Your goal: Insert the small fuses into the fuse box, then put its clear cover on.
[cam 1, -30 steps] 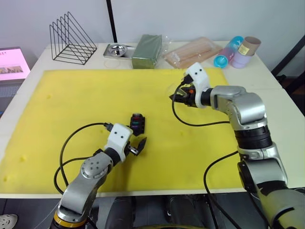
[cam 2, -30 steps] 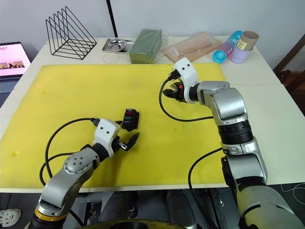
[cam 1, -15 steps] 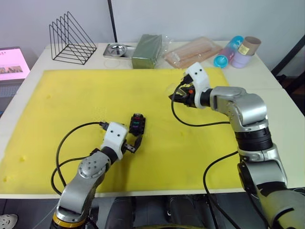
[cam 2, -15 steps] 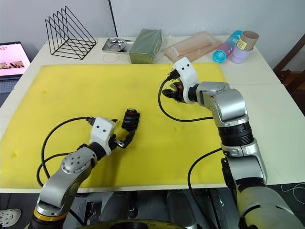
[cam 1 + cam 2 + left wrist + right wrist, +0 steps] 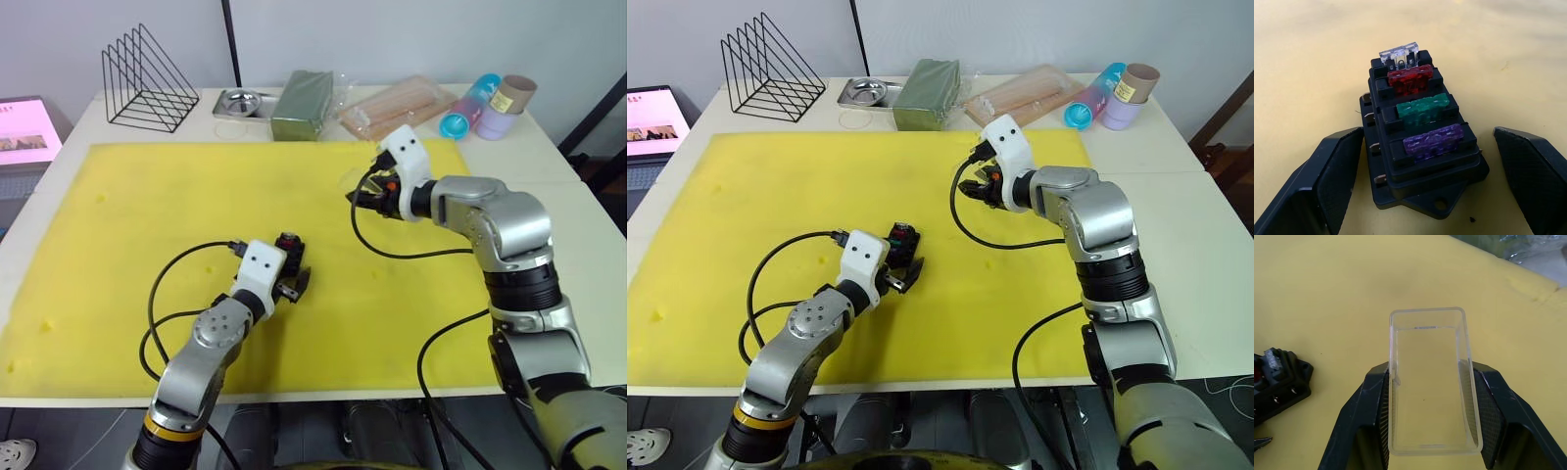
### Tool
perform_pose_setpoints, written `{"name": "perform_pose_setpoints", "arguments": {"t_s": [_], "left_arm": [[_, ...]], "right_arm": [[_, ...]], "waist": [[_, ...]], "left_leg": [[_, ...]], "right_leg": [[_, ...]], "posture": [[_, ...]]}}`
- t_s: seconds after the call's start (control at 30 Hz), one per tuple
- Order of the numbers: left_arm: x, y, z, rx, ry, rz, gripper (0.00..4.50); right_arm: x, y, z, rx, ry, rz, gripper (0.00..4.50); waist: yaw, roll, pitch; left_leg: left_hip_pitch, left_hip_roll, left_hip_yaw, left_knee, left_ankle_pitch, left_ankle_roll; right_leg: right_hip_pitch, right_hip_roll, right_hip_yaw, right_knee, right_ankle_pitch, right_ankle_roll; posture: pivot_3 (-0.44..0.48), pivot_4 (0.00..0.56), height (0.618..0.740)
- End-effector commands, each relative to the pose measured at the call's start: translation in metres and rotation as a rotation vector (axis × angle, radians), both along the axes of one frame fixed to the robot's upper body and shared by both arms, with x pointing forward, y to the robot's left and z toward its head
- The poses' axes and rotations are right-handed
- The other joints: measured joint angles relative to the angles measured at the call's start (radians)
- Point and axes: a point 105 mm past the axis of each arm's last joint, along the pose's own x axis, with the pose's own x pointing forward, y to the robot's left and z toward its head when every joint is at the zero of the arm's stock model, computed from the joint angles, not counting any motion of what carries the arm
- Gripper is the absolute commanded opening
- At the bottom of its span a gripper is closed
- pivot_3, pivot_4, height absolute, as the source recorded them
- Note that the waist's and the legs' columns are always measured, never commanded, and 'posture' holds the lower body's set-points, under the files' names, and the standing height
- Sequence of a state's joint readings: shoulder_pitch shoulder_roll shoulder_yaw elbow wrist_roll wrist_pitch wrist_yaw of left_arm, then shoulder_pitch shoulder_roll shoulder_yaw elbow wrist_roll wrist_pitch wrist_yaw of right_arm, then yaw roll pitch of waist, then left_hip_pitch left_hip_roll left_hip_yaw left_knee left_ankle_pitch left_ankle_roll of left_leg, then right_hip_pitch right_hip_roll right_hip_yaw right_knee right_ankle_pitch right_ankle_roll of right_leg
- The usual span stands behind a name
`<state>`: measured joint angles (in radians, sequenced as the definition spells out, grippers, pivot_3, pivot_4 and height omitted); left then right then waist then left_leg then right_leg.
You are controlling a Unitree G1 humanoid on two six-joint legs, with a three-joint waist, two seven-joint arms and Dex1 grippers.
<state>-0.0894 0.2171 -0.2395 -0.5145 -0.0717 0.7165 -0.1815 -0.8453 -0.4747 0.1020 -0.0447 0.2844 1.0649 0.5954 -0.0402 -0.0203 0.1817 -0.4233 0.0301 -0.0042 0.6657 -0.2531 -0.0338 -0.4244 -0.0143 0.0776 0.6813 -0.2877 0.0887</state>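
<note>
Black fuse box (image 5: 1420, 142) sits on the yellow mat (image 5: 147, 215) near its front-centre, with the clear (image 5: 1398, 53), red (image 5: 1410, 79), green (image 5: 1422, 108) and purple (image 5: 1432, 142) fuses seated in its four slots. Left gripper (image 5: 1440, 176) is spread wide, its fingers (image 5: 1327, 171) flanking the box's long edges without touching. Right gripper (image 5: 1430, 416) is clamped on the clear cover's (image 5: 1427, 382) side walls, well apart toward the mat's far edge, with bare mat between.
</note>
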Motion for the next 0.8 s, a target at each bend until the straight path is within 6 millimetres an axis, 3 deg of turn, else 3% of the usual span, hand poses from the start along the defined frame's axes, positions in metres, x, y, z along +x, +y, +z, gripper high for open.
{"name": "perform_pose_setpoints", "arguments": {"t_s": [0.03,0.17,0.27,0.37,0.4,0.8], "left_arm": [[0.000,0.003,0.000,0.022,-0.002,0.030,4.50],[0.001,0.009,0.000,0.031,-0.005,0.061,4.50],[0.002,0.013,0.000,0.039,-0.012,0.086,3.87],[0.002,0.013,0.001,0.044,-0.013,0.083,2.90],[0.003,0.014,0.001,0.044,-0.015,0.081,2.80],[0.003,0.023,0.004,0.044,-0.014,0.057,2.81]], "right_arm": [[-0.003,0.002,0.018,0.016,-0.066,0.013,1.82],[-0.003,0.001,0.018,0.016,-0.066,0.010,1.82],[-0.003,0.001,0.017,0.012,-0.068,0.011,1.82],[-0.003,0.002,0.017,0.010,-0.068,0.020,1.82],[-0.004,0.003,0.017,0.009,-0.069,0.026,1.82],[-0.004,0.001,0.019,0.008,-0.080,0.022,1.82]], "waist": [[0.000,0.000,0.000],[-0.002,0.000,0.000],[-0.002,0.000,0.000],[-0.003,0.000,0.000],[-0.003,0.000,0.000],[-0.004,0.000,0.000]], "left_leg": [[0.000,0.000,0.000,0.000,0.000,0.000],[0.000,0.000,0.000,0.000,0.000,0.000],[0.000,0.000,0.000,0.000,0.000,0.000],[0.000,0.000,0.000,0.000,0.000,0.000],[0.000,0.000,0.000,0.000,0.000,0.000],[0.000,0.000,0.000,0.000,0.000,0.000]], "right_leg": [[0.000,0.000,0.000,0.000,0.000,0.000],[0.000,0.000,0.000,0.000,0.000,0.000],[0.000,0.000,0.000,0.000,0.000,0.000],[0.000,0.001,0.000,0.000,0.000,0.000],[0.000,0.001,0.000,0.000,0.000,0.000],[0.000,0.001,0.000,0.000,0.000,0.000]], "posture": [[0.000,0.150,0.740],[0.000,0.150,0.740],[0.000,0.150,0.740],[0.000,0.150,0.740],[0.000,0.150,0.740],[0.000,0.150,0.740]]}}
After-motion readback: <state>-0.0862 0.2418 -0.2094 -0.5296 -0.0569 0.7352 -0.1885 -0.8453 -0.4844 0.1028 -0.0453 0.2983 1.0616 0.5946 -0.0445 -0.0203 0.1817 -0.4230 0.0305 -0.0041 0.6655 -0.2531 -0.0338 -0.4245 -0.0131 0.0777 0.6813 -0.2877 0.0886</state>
